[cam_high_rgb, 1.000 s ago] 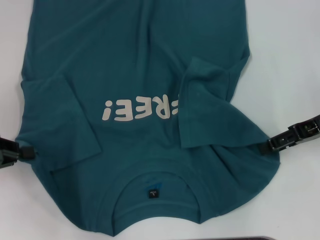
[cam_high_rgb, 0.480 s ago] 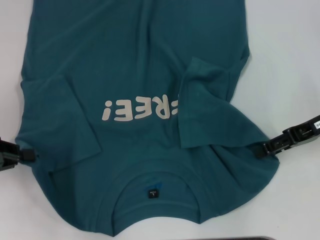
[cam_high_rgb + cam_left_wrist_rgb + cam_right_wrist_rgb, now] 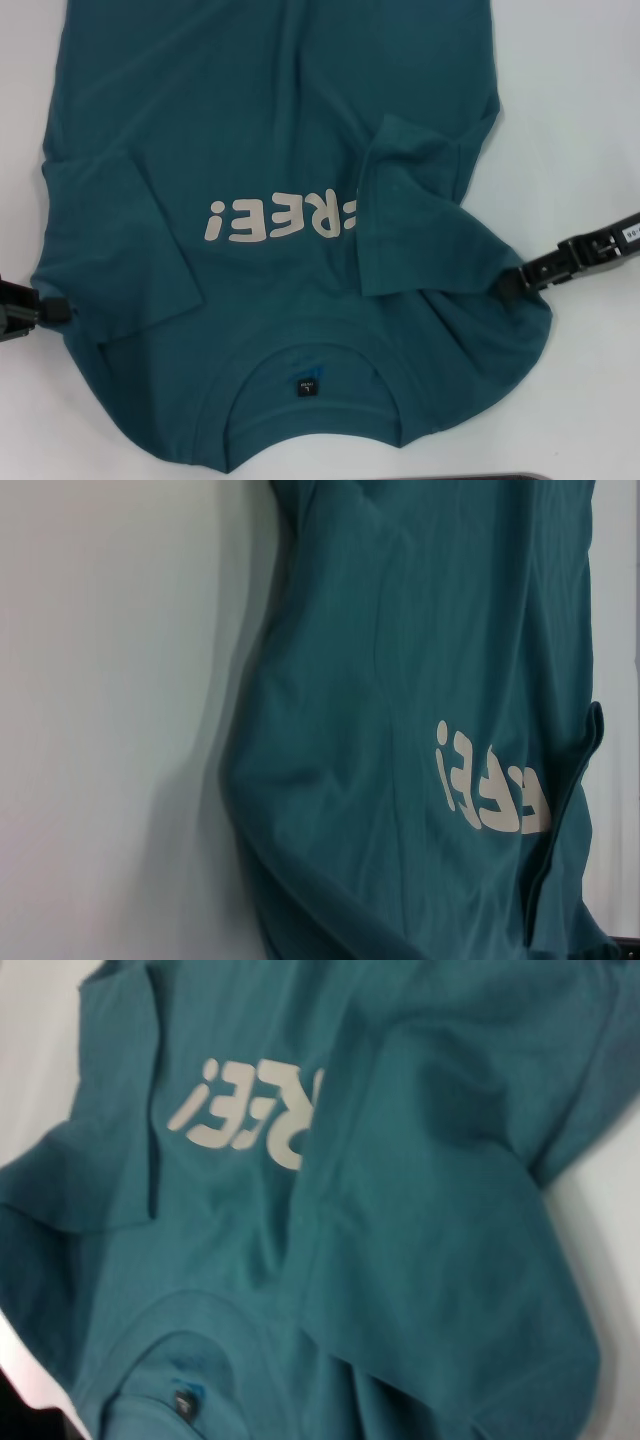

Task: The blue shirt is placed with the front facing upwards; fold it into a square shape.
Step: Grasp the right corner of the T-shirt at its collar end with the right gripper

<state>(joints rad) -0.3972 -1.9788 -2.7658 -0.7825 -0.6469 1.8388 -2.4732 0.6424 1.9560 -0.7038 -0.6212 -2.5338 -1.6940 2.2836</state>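
Note:
The blue shirt (image 3: 280, 120) lies front up on the white table, its collar (image 3: 312, 352) toward me and its pale letters (image 3: 275, 218) upside down. Both short sleeves are folded inward over the chest, and the right one (image 3: 410, 215) covers the start of the word. My right gripper (image 3: 512, 283) is open at the shirt's right shoulder edge, where the cloth bunches. At the left shoulder edge sits my left gripper (image 3: 52, 311), touching the cloth. The left wrist view shows the shirt (image 3: 400, 680) and the right wrist view shows the shirt (image 3: 420, 1190), each with its letters, but no fingers.
White table (image 3: 590, 120) shows on both sides of the shirt. A dark flat object (image 3: 500, 477) peeks in at the near edge. A small black neck label (image 3: 305, 386) sits inside the collar.
My right gripper has moved inward to the left along the right shoulder. The left gripper has stayed put.

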